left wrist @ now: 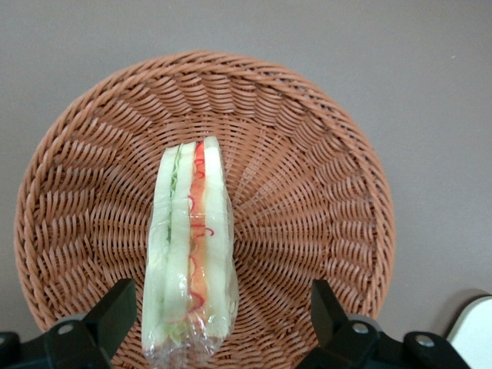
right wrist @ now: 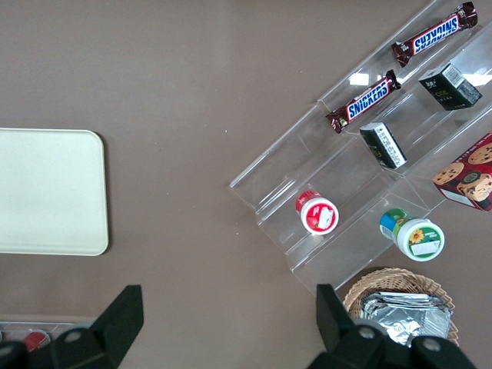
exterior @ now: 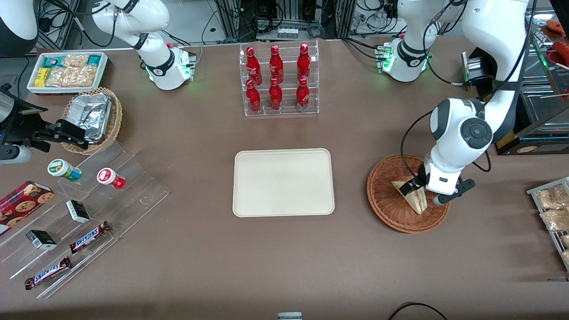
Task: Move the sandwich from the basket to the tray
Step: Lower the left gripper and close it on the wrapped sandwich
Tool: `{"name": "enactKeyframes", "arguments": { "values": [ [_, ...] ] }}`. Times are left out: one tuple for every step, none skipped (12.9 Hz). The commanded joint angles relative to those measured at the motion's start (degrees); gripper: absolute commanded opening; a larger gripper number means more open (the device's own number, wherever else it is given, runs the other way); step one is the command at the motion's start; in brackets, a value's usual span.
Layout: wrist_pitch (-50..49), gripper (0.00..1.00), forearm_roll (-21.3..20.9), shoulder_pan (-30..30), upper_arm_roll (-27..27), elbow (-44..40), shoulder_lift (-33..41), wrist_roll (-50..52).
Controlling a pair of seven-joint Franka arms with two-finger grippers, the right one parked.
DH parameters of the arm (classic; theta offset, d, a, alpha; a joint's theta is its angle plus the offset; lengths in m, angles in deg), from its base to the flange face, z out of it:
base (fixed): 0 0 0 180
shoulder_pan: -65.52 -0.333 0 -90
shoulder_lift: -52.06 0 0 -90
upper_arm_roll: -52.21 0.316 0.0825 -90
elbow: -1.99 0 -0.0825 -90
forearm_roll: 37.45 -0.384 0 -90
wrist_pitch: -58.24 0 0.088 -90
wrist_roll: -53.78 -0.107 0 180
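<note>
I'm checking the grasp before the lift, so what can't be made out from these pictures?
- Front view: the wrist hides part of the sandwich and the basket, so contact can't be judged there.
- Left wrist view: the sandwich's lower end and the gripper's body are cut off by the edge; the open fingers stand either side of it, apart from it.
- Right wrist view: only one end of the tray shows.

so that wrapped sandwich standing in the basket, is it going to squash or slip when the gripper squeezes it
Probably soft: the sandwich is layered bread, so the open gripper straddling it could dent it. Its glossy clear wrap may slip. It stands on edge in the basket, so a nudge might tip it.
</note>
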Motion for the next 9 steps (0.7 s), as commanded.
{"name": "enactKeyframes", "arguments": {
  "values": [
    [1.4, 1.00, -1.6, 0.3, 0.3, 0.7, -1.0, 1.0],
    [1.4, 1.00, -2.8, 0.3, 0.3, 1.1, -1.0, 1.0],
    [1.4, 1.00, -3.3, 0.3, 0.4, 1.8, -0.9, 1.0],
    [1.4, 1.00, -3.4, 0.2, 0.5, 2.2, -0.8, 1.0],
    [1.4, 1.00, -3.4, 0.2, 0.5, 2.5, -0.8, 1.0],
    [1.4, 1.00, -3.4, 0.2, 0.5, 3.0, -0.8, 1.0],
    [1.4, 1.00, -3.5, 0.2, 0.6, 3.7, -0.8, 0.8],
    [1.4, 0.99, -4.0, 0.0, 0.6, 4.4, -0.6, 0.8],
    [1.3, 0.92, -4.1, -0.1, 0.6, 4.3, -0.6, 1.0]
  ]
}}
